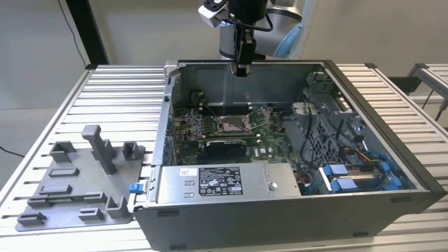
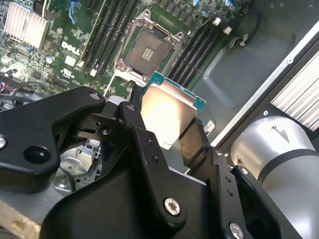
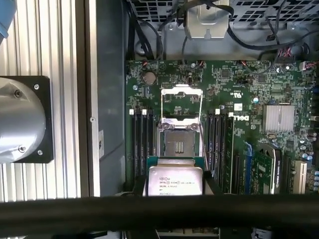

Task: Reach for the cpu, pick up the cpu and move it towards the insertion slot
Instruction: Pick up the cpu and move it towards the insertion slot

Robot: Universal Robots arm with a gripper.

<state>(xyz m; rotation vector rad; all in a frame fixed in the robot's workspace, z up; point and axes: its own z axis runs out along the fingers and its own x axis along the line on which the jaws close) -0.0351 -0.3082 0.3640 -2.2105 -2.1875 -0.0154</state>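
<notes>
In both wrist views my gripper (image 2: 164, 127) (image 3: 175, 188) is shut on the cpu (image 2: 167, 112) (image 3: 175, 180), a small square chip with a silvery top and a green rim, one black finger at each side. The insertion slot (image 2: 148, 47) (image 3: 178, 144), a shiny metal frame with a brownish centre, its lid and wire lever raised, lies on the green board just beyond the chip. In the exterior view the gripper (image 1: 242, 71) hangs high in front of the back wall of the open computer case, above the board near the slot (image 1: 231, 124).
The grey tray (image 1: 77, 184) with blocks and posts sits on the slatted table at the exterior view's left. Inside the case (image 1: 413, 173) are a silver power-supply box (image 1: 217, 181), a black card (image 1: 224, 149), memory slots (image 3: 142, 144) beside the socket, and blue cabling (image 1: 357, 176).
</notes>
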